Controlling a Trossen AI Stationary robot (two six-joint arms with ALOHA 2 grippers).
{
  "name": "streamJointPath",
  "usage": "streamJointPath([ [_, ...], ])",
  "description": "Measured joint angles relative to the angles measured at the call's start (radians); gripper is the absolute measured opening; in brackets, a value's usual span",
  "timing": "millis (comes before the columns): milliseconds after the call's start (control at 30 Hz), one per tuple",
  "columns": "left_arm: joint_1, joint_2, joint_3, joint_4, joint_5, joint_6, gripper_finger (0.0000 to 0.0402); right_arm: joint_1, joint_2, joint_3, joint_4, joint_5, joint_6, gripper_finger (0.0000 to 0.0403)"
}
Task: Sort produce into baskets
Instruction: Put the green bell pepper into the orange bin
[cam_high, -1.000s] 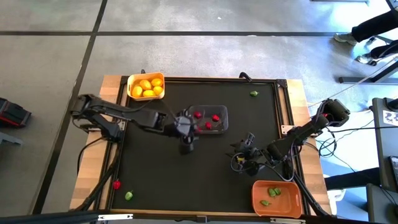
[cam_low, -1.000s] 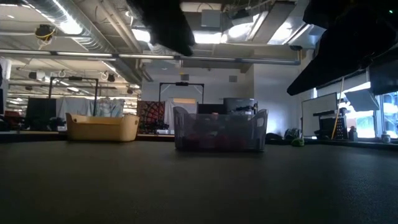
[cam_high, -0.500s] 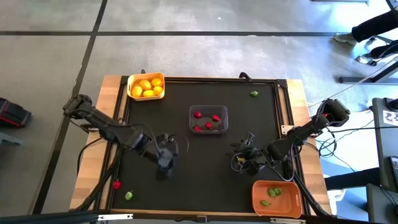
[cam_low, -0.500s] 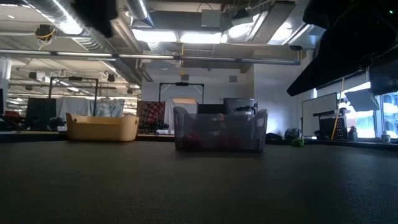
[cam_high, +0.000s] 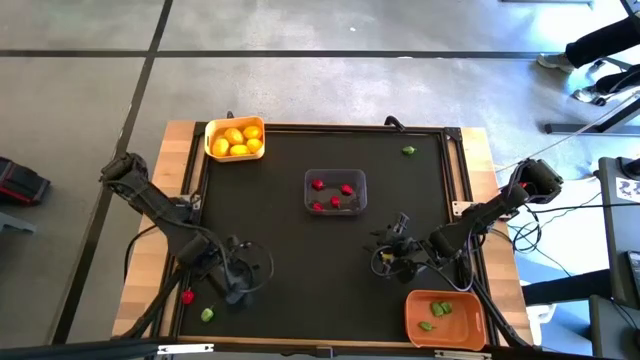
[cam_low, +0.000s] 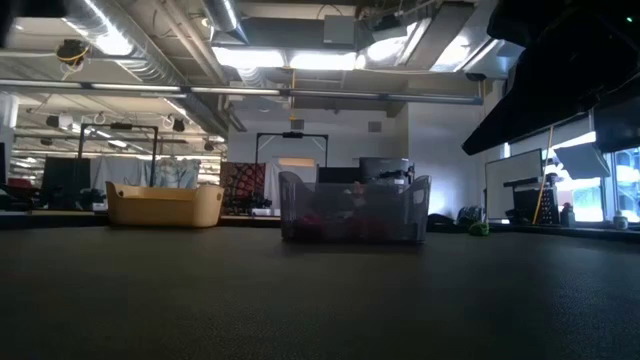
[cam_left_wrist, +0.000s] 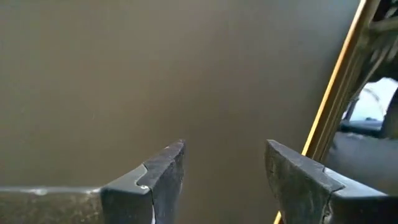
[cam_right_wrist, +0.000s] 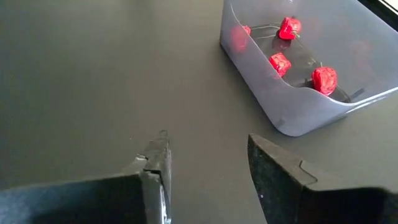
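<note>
The left end effector (cam_high: 236, 290) hangs released and empty over the black bench (cam_high: 300, 260), near the small red piece (cam_high: 187, 296) and small green piece (cam_high: 207, 314) at its corner (probably next to sort). The right end effector (cam_high: 392, 256) waits, parted.

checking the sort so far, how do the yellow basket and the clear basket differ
The yellow basket is opaque and sits at the mat's far left corner; the clear basket is see-through and sits near the middle. The yellow one holds yellow-orange fruits, the clear one red pieces. Both are small rounded rectangular trays.
</note>
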Motion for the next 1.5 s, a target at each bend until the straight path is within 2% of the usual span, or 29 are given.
streamJointPath([
  [167,-0.061,0.009,-0.005,-0.059,0.03,-0.13,0.021,0.0,0.0,0.0,-0.001,-0.008,-0.032,0.0151],
  [333,-0.122,0.014,-0.06,-0.038,0.119,-0.252,0.021,0.0,0.0,0.0,-0.001,-0.008,-0.049,0.0151],
  [567,-0.195,0.014,-0.148,-0.01,0.382,-0.426,0.021,0.0,0.0,0.0,-0.002,-0.008,-0.05,0.0151],
  [900,-0.263,0.032,-0.281,0.257,0.412,-0.641,0.021,0.0,0.0,0.0,-0.001,-0.008,-0.05,0.0151],
  [1067,-0.28,0.103,-0.309,0.388,0.453,-0.646,0.021,0.0,0.0,0.0,-0.001,-0.008,-0.05,0.0151],
  [1367,-0.281,0.225,-0.311,0.391,0.493,-0.617,0.0209,0.0,0.0,0.0,-0.001,-0.008,-0.052,0.0151],
  [1500,-0.281,0.23,-0.311,0.405,0.493,-0.574,0.0183,0.0,0.0,0.0,-0.001,-0.008,-0.051,0.0151],
])
